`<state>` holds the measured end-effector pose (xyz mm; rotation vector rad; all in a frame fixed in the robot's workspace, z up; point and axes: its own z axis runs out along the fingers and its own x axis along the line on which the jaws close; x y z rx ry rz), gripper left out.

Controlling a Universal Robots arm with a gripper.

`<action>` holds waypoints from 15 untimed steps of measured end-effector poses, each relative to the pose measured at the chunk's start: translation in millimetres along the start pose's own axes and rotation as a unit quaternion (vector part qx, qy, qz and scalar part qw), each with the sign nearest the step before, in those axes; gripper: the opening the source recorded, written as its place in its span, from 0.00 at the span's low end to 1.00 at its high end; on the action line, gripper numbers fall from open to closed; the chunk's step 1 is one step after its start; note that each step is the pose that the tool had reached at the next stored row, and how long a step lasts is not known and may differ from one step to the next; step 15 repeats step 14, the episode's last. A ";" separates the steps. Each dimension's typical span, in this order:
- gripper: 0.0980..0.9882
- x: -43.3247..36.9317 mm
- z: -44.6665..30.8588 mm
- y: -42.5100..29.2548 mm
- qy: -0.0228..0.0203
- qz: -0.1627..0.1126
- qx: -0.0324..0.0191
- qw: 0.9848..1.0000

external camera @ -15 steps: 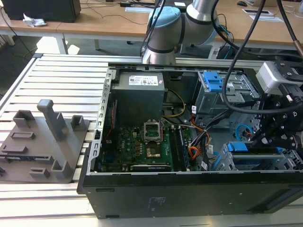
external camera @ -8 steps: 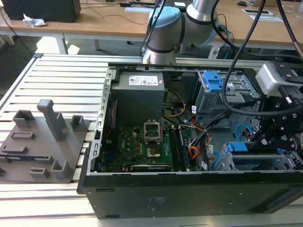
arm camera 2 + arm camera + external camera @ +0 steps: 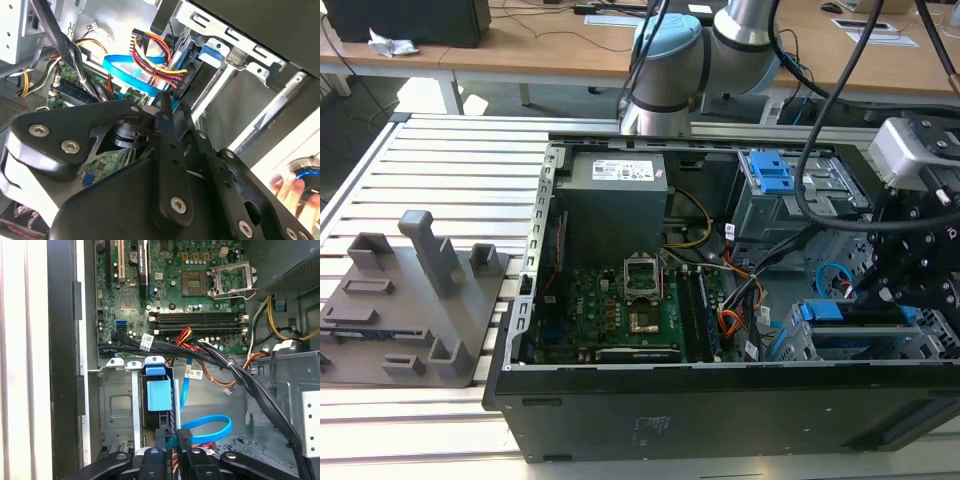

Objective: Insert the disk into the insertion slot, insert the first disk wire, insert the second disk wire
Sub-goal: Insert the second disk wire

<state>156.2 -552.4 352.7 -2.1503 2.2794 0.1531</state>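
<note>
The claw (image 3: 181,452) pinches the end of the flat blue cable beside the disk (image 3: 158,396), with cable bundles (image 3: 210,352) crossing above.

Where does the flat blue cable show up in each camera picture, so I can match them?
Exterior view: the flat blue cable loops inside the case, toward the exterior view's right.
First wrist view: it curls on the case floor beside the disk.
Second wrist view: it runs under the red-and-yellow wires.
Shared landmark: the green motherboard.
</note>
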 end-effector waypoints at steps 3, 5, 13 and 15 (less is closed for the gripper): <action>0.01 -1.5 -13.5 1.0 0.002 0.000 0.001 1.000; 0.01 -2.4 -23.7 1.8 0.004 0.000 0.001 1.000; 0.01 -2.6 -26.2 1.9 0.004 0.000 0.001 1.000; 0.01 -2.5 -26.2 1.9 0.004 0.000 0.001 1.000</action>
